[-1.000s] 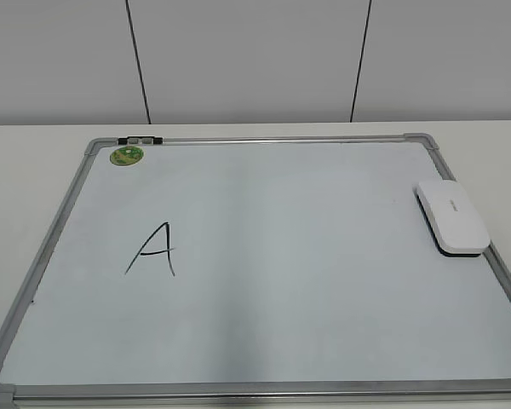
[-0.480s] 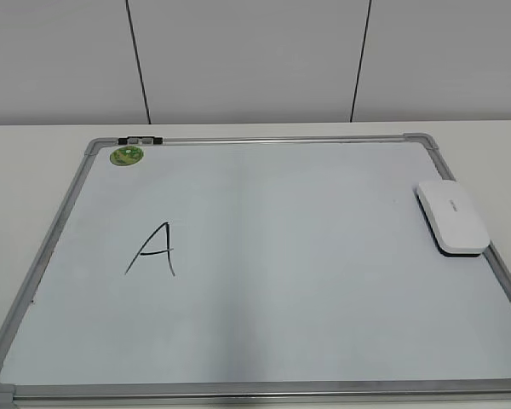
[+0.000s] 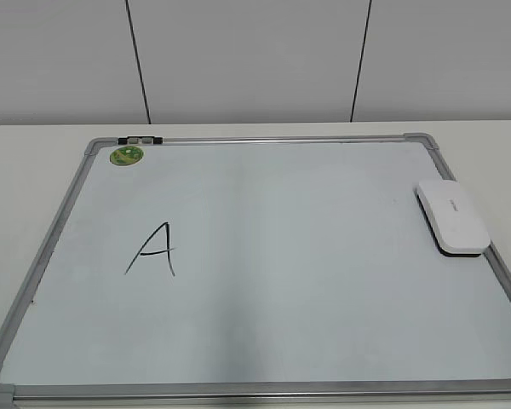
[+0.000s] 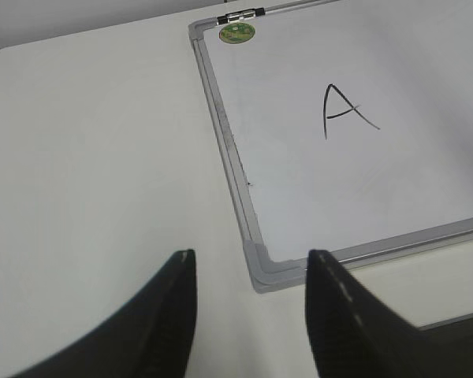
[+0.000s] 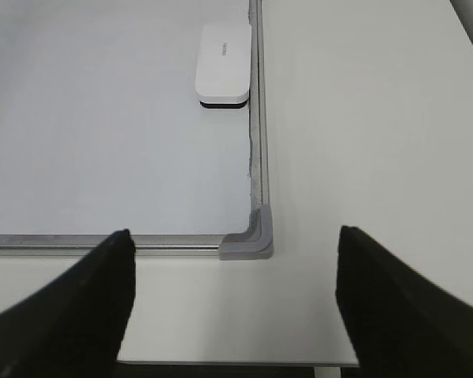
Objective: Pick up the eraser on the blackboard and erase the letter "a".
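Observation:
The white eraser (image 3: 451,216) lies flat on the right edge of the blackboard (image 3: 264,139), a white board with a grey frame. It also shows in the right wrist view (image 5: 225,63). A large angular capital "A" (image 3: 153,250) is drawn on the board's left half and shows in the left wrist view (image 4: 345,110). No small lowercase letter "a" shows in any view. My left gripper (image 4: 251,253) is half open and empty in front of the board's near left corner. My right gripper (image 5: 236,232) is open and empty in front of the near right corner, well short of the eraser. Neither gripper shows in the exterior view.
A round green sticker (image 3: 127,155) and a small clip (image 3: 140,139) sit at the board's far left corner. The board lies on a pale table (image 4: 102,157). The table's front edge (image 5: 236,364) is just below the right gripper. A panelled wall stands behind.

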